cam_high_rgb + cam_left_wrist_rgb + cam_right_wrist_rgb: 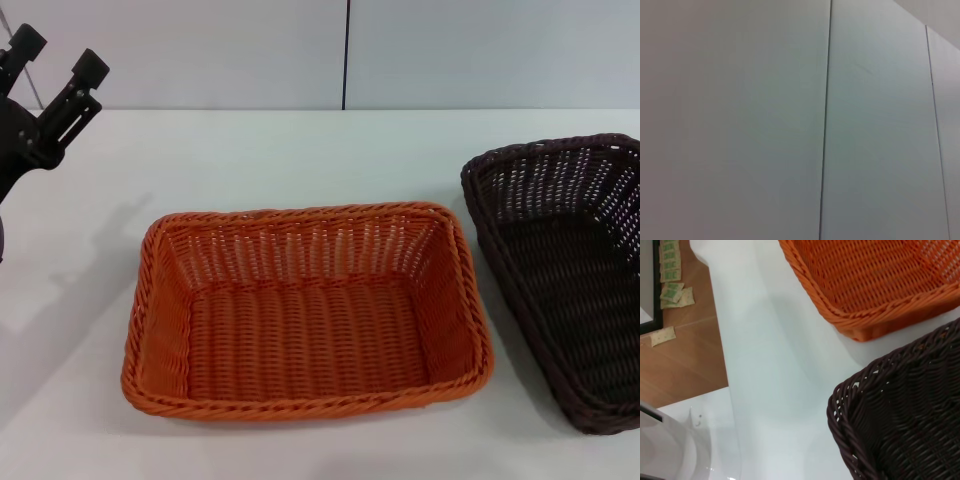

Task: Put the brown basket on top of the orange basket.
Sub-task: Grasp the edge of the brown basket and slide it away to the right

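The orange basket [305, 310] sits empty on the white table [300, 150], at the middle front. The brown basket [570, 270] lies just to its right, apart from it by a narrow gap and cut off by the head view's right edge. Both also show in the right wrist view, the orange basket [875, 280] and a corner of the brown basket [905, 415] close below the camera. My left gripper [58, 58] is open and empty, raised at the far left, well away from both baskets. My right gripper is out of view.
Grey wall panels [740, 120] stand behind the table. In the right wrist view the table's edge [722, 365] borders a wooden floor [680, 360] with several small green labels [672, 270] on it.
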Tool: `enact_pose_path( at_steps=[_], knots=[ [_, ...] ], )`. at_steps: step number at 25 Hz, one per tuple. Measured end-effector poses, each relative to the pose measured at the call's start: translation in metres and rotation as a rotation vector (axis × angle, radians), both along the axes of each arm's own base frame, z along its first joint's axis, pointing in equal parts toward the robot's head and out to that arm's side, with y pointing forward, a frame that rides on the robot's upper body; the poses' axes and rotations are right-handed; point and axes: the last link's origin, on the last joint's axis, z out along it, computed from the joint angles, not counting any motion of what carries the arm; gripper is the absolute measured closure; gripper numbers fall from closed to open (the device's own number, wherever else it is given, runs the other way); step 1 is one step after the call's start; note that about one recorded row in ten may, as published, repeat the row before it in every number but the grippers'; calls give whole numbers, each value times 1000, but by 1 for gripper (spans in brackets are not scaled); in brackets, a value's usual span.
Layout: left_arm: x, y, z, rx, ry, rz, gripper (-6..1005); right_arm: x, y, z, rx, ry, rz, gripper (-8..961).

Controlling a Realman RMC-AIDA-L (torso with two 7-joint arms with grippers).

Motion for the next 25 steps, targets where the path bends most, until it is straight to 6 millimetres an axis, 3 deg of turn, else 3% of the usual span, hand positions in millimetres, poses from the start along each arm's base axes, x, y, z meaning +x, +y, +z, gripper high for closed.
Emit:
enact_pose_path(
  at_steps=[25],
  knots=[
    [4,3,0,-2,-6,-10,167,8,1,-5,9,-29,-12,447]
  ],
)
